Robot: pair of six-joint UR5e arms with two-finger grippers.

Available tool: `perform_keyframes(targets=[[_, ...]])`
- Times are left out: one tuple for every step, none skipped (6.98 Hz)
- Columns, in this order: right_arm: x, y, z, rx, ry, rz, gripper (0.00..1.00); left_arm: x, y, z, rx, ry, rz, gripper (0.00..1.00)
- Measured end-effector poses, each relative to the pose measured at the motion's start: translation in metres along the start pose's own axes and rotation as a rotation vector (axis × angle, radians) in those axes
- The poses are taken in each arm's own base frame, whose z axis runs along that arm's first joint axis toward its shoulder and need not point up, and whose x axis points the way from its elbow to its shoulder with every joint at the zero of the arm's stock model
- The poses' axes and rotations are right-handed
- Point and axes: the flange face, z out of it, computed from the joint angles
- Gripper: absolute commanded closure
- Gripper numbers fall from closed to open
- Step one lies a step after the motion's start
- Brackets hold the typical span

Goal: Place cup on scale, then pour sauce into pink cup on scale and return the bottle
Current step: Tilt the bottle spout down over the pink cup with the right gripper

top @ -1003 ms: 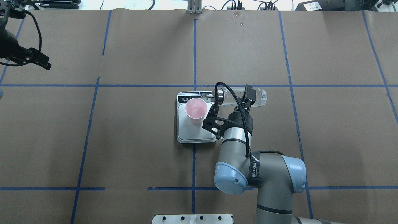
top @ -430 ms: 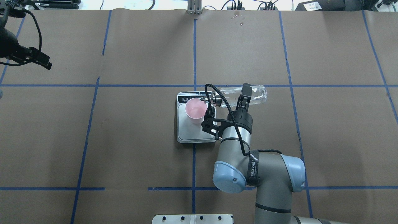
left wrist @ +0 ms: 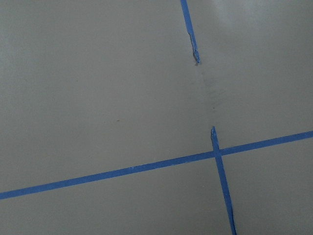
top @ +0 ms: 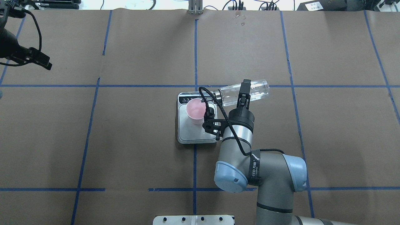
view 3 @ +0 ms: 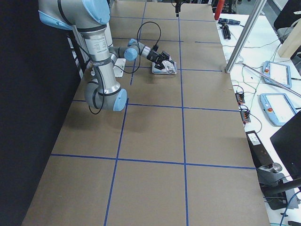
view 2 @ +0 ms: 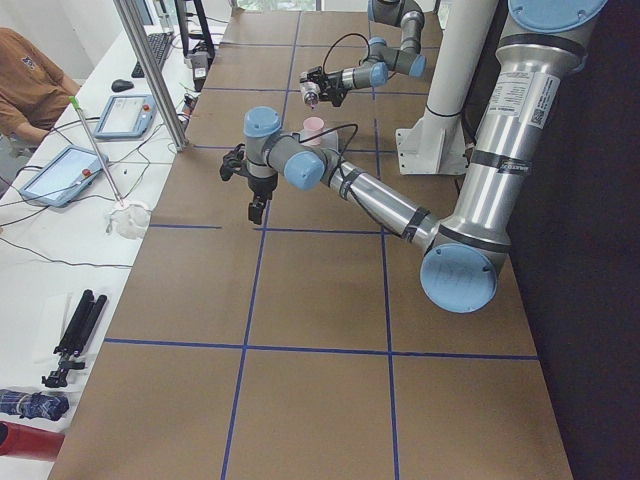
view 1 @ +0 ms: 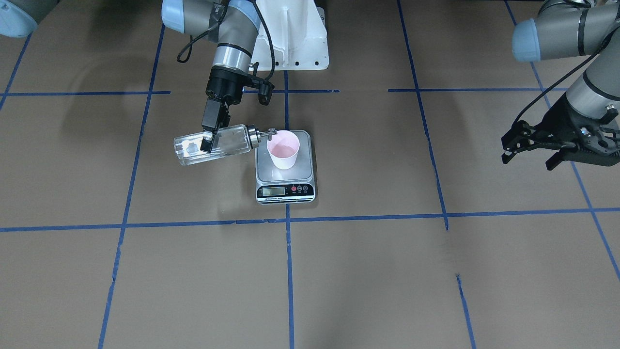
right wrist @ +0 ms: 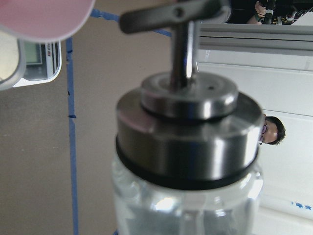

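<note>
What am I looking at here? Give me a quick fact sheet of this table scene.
scale: silver platform, black display strip
cup: pink, upright on the scale's platform
bottle: clear glass, tipped nearly flat, spout at the cup's rim
right gripper: shut on the bottle's body
left gripper: open, empty, hovering far off to the side
pouring: any flow is too fine to tell

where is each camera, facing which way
Front-facing: across table, facing robot; both arms.
Overhead: behind robot, looking down; right gripper holds bottle.
Exterior left: table's left end; left arm near.
Exterior right: right end; right arm near.
Left wrist: down at taped table; no body.
Right wrist: along bottle's spout.
First two share cup on scale.
</note>
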Motion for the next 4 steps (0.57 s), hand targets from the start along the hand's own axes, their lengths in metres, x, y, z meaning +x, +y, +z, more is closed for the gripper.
perform_keyframes(targets=[[0.0005,0.0005,0.0008,-0.010,0.015,-0.038,1.00,0.0002,0.0000,-0.0002,0.000,0.000,0.000,0.00],[0.0004,0.0009,0.0016,-0.026,0.026,-0.078,1.00,0.0002,0.0001,-0.0003,0.000,0.000,-0.001,0.00],[0.0012,0.0006,0.0018,-0.037,0.038,-0.116,1.00,0.0003,0.0001,-0.0004,0.001,0.000,-0.001,0.00],[0.0030,0.0004,0.0021,-0.044,0.054,-0.157,1.00,0.0007,0.0001,-0.0008,0.002,0.001,0.000,0.00]])
